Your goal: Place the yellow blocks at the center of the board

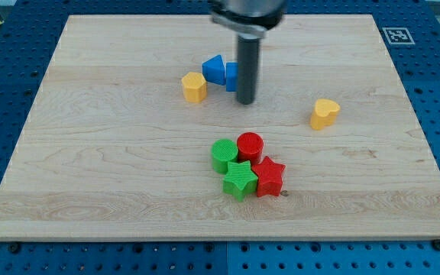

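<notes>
Two yellow blocks are seen on the board. The yellow hexagon-ish block is parked a little off to the view's left of my tip, close by but not touching. The other yellow block, more of a heart shape, is left well apart from my tip, out on the view's right and slightly lower down.

My tip is planted on the wood just above the middle of the board. It's only a plain dark rod, so nothing is spread, squeezed or pinched there.

Right beside the rod, on its left side in the view, a blue triangle block is found, with a second blue block tucked partly behind the rod; whether that one is actually touched can't be told, nor can its shape.

Below my tip, a tight cluster is packed together: a red cylinder, a green round-ish block, a green star and a red star, all pressed up against each other.
</notes>
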`<move>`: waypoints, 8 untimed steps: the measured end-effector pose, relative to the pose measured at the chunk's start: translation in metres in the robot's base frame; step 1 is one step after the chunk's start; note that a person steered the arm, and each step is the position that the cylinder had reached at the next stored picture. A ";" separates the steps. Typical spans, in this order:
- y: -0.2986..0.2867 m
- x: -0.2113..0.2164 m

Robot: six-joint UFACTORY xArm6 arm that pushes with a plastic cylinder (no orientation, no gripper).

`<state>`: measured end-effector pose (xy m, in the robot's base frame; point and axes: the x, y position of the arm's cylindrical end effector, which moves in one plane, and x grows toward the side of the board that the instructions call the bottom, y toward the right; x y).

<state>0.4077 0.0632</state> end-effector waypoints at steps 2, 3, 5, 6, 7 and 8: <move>0.126 0.000; 0.180 0.004; 0.154 0.071; 0.099 0.046; 0.028 0.025; 0.028 0.030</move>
<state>0.4377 0.0910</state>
